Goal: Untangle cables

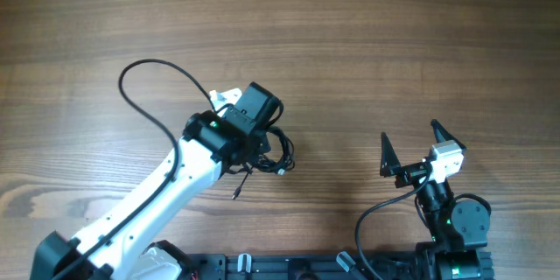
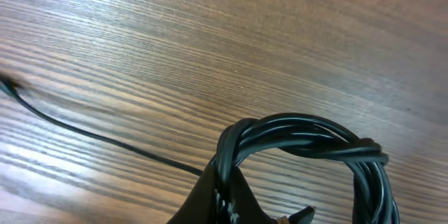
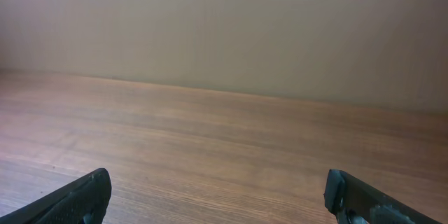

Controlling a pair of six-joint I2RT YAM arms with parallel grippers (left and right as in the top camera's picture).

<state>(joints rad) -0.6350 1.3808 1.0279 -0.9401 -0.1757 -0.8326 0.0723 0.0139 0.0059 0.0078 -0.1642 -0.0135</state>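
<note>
The cables (image 1: pixel 282 152) are a small dark coil of thin black cords held above the wooden table, with one loose strand ending in a small plug tip (image 1: pixel 236 194). My left gripper (image 1: pixel 262 144) sits over the coil, mostly hidden under the wrist. In the left wrist view, the fingers (image 2: pixel 227 196) are shut on a twisted bundle of cords (image 2: pixel 308 136), and one thin strand (image 2: pixel 84 131) trails off to the left. My right gripper (image 1: pixel 409 131) is open and empty, well right of the coil; its view shows both fingertips (image 3: pixel 217 189) wide apart above bare wood.
A thicker black wire (image 1: pixel 140 66) loops out from the left arm over the table at upper left. Another wire (image 1: pixel 360 223) curls beside the right arm base. The wooden table (image 1: pixel 394 35) stretches to the back.
</note>
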